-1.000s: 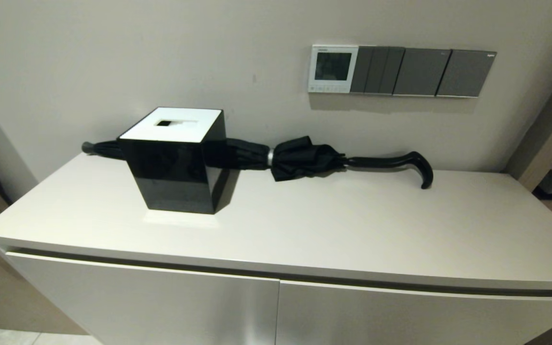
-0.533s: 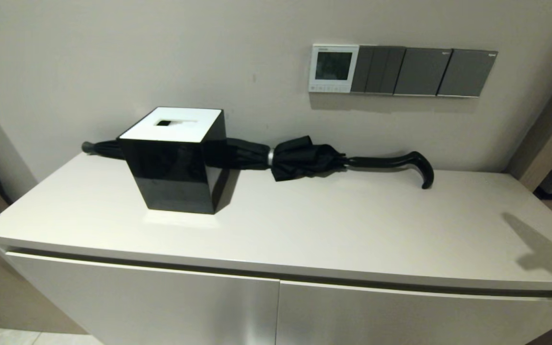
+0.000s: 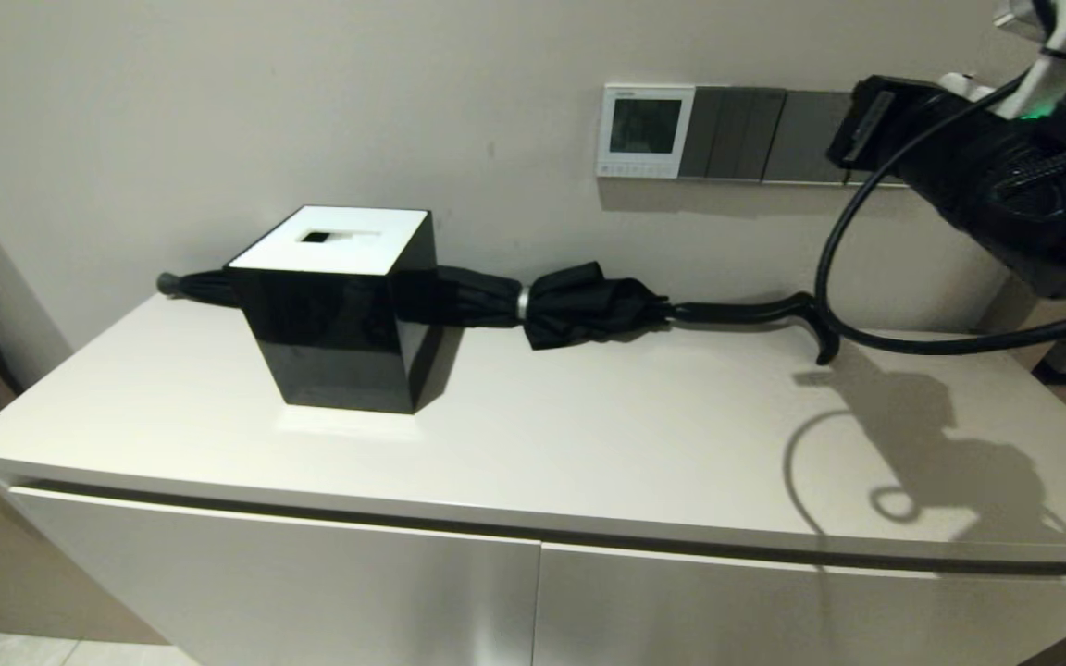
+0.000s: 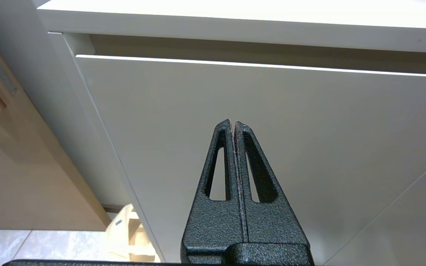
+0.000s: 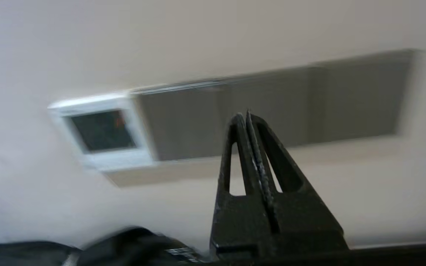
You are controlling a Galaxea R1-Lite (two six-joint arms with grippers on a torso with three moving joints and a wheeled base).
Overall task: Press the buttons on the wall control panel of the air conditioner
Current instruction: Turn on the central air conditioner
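A pale wall rises behind the desk (image 3: 588, 435), and on it, at upper right, the air conditioner's wall control panel (image 3: 644, 130) is mounted as the leftmost unit of a horizontal strip, with dark grey switch plates (image 3: 741, 135) touching it on its right. The buttons (image 3: 637, 169) are seen as a faint row along the panel's lower edge, its long axis running left to right.

The right gripper (image 5: 248, 115) is held up near the wall with its fingers pressed together, pointed at the switch plates; the panel lies to its left (so a leftward shift, then a short push toward the wall, is judged to be called for). This arm is much the nearer. The left gripper (image 4: 233, 124) is parked low in front of the cabinet door (image 4: 272, 129), fingers likewise closed on nothing.

Open room is left along the wall between arm and panel. Below, a black umbrella (image 3: 588, 305) lies against the wall and a black tissue box (image 3: 339, 314) stands far to the left, both well beneath the buttons.
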